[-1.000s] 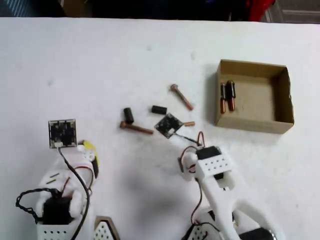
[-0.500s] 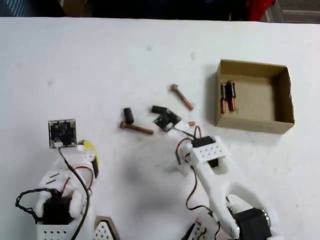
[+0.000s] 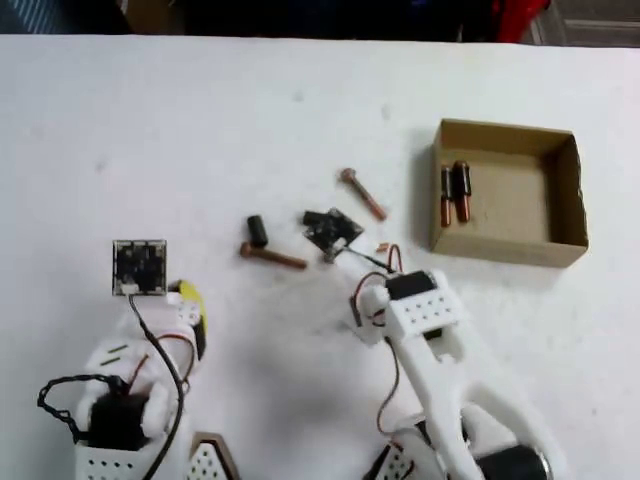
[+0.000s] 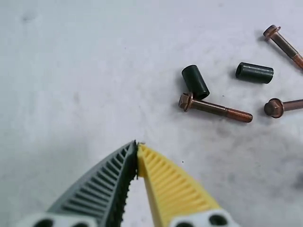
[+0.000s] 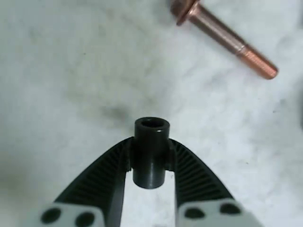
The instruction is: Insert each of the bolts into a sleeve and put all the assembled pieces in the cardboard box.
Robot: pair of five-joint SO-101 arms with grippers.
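Right wrist view: the black sleeve [image 5: 151, 158] sits between the two fingers of the right claw [image 5: 150, 142]. The fingers press on both of its sides. So the claw is closed as far as the sleeve lets it, and it has hold of the sleeve. The sleeve's open hole points up. I cannot tell if the sleeve is up off the table [image 3: 200, 120] yet. A copper bolt [image 5: 222, 40] lies near, a little past the sleeve, and does not touch it.

The high view tells what is new. The right claw is now farther forward than it was a second ago. Back then the sleeve lay alone, with the claw short of it. Now the claw has it. I think this means one sleeve is ready for a bolt, but no bolt is in it yet.

On one side lie the other sleeve [image 3: 257, 230] and a long bolt [image 3: 272, 256], close together. On the other side stands the cardboard box [image 3: 500, 245], well apart, with two finished pieces [image 3: 462, 190] inside. So there is more work to do.

The left claw [image 4: 137, 147] has moved only a little. Its grey and yellow fingers are shut tip to tip, with nothing between them. It hangs over bare table.
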